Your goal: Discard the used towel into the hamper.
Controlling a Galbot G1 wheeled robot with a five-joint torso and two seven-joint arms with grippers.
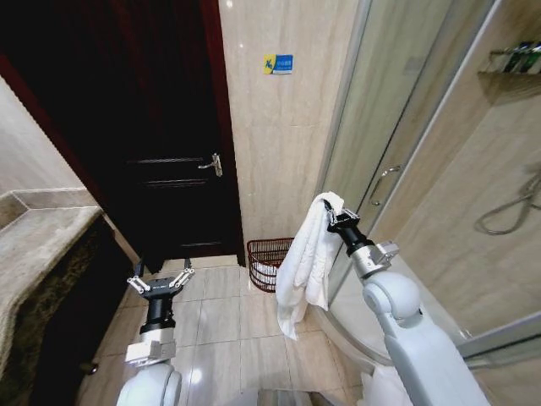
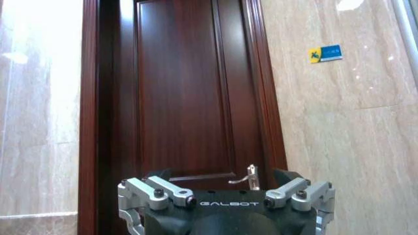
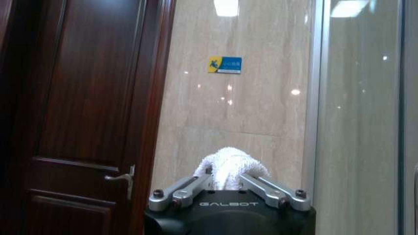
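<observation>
The white towel [image 1: 306,258] is held up by the right end effector [image 1: 331,215], whose fingers are clenched on a bunched top fold; in the right wrist view that fold [image 3: 228,169] is seen pinched between the two fingers. The rest of the cloth hangs free in a long drape, its lower end well above the tiled floor [image 1: 228,338]. The hamper [image 1: 269,262] stands on the floor against the marble wall [image 1: 283,152], between the dark door [image 1: 169,144] and the glass shower enclosure [image 1: 397,127], partly hidden behind the hanging towel. Something pale is already seen inside it (what it is cannot be told).

The left end effector [image 1: 160,285] is held well above the floor, released, its fingers spread wide and grasping nothing.

The chief risk is judged to be a miss. The towel is long and the hamper opening small, so if the grip is let go short of the rim, or off to one side, part of the cloth may be left draped over the edge or spilled onto the floor. The light hamper could also be tipped if the trailing end is dragged across it. The shower glass lies close beside the right arm and could be struck.
</observation>
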